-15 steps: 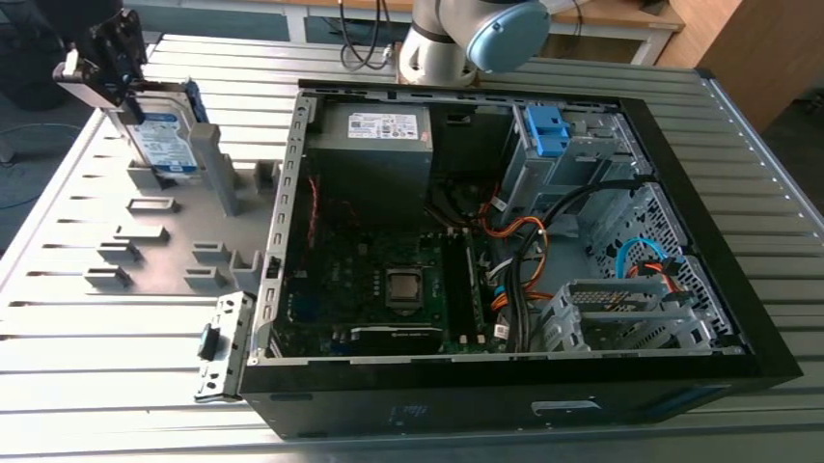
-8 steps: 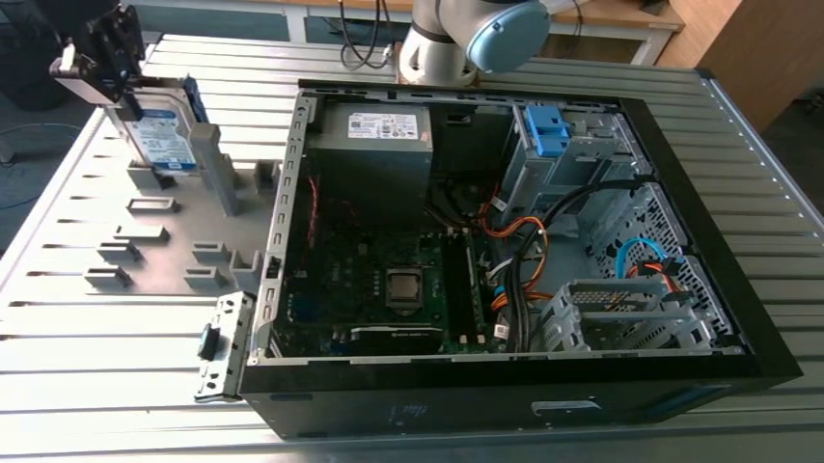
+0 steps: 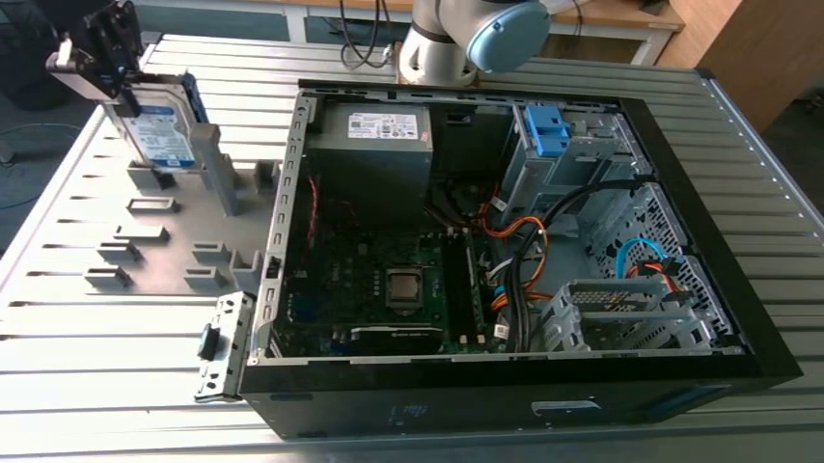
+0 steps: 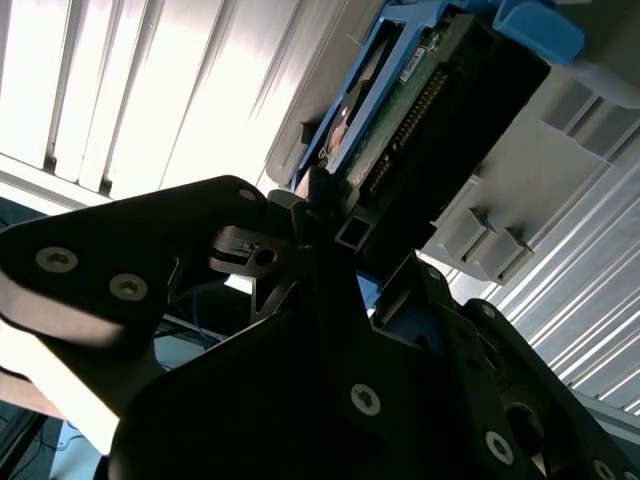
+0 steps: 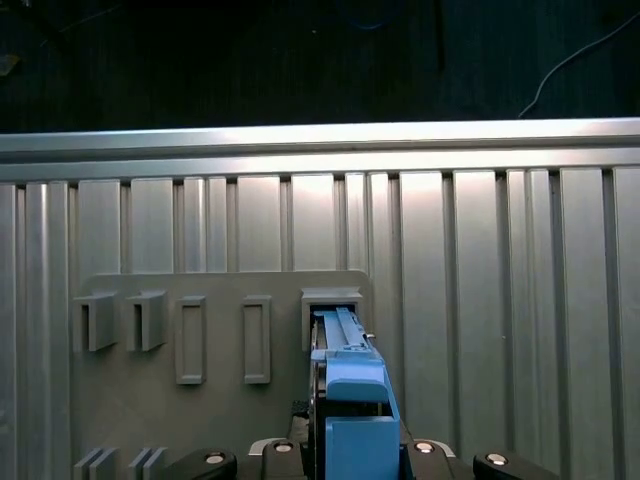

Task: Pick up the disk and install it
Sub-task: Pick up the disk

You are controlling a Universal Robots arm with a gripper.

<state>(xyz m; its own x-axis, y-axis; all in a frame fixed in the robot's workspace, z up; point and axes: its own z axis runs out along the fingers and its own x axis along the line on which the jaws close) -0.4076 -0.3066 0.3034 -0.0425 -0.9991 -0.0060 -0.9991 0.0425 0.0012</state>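
The table [image 3: 91, 386] was a ribbed top of silver metal slats. A flat grey plate [image 3: 168, 260] with raised slotted holders lay on it at the exterior view's left. Just beside the plate, an open black computer case [image 3: 515, 410] lay on its side, taking up the middle and right. The arm's base [image 3: 435, 58] stood at the far edge behind the case.
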